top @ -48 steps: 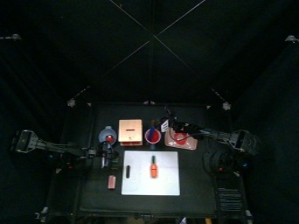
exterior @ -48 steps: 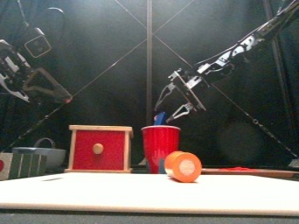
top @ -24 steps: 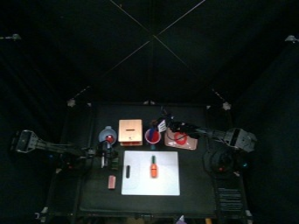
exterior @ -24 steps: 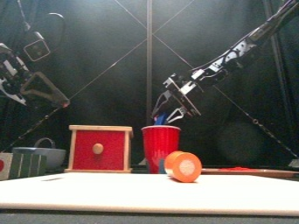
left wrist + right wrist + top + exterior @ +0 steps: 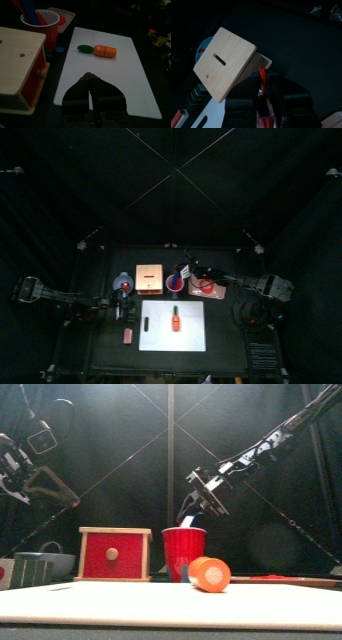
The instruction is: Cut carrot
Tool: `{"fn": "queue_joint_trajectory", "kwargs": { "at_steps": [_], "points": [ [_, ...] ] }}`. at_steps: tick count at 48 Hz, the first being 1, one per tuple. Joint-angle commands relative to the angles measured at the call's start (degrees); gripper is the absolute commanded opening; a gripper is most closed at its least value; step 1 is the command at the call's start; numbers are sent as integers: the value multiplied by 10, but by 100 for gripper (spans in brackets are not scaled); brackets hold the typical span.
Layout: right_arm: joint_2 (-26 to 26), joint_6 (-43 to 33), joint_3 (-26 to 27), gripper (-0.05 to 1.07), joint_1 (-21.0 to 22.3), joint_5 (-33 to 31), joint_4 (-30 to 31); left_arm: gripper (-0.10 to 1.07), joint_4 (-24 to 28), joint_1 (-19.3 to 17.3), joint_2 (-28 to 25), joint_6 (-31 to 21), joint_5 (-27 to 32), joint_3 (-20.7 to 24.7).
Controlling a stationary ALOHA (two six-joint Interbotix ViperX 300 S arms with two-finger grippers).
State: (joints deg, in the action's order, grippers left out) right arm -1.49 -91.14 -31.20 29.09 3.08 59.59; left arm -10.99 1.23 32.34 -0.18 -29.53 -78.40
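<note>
One carrot [image 5: 105, 50] on white board [image 5: 137, 75], straight ahead of left tool [image 5: 87, 75], clenched, empty; long axis crosswise. Right tool [image 5: 197, 506] farther, over red cup [image 5: 183, 554]; grip unclear.

No readable text, label or number anywhere.

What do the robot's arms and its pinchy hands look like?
Both arms are black and thin, made of jointed sections with dark cables running along them. The right arm shows small pale marks on its side. The left arm has chunky black blocks with pale edges. Each ends in two flat black jaws, like the left gripper.
</note>
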Motion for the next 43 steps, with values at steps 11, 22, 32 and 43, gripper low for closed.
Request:
{"fn": "queue_joint_trajectory", "kwargs": {
  "at_steps": [11, 22, 32, 43],
  "points": [
    [-47, 1, 38, 50, 0, 2, 17, 28, 0, -1, 0, 0, -2, 7],
    [-84, 1, 50, 49, -2, 12, 54, 28, -1, -2, 0, 0, -2, 9],
    [-128, -2, 45, 49, -11, 28, 60, 28, 0, -1, 0, 1, -3, 17],
    [-152, -2, 33, 49, -33, 69, 48, 29, 3, -2, 0, 4, -7, 40]
  ]
}}
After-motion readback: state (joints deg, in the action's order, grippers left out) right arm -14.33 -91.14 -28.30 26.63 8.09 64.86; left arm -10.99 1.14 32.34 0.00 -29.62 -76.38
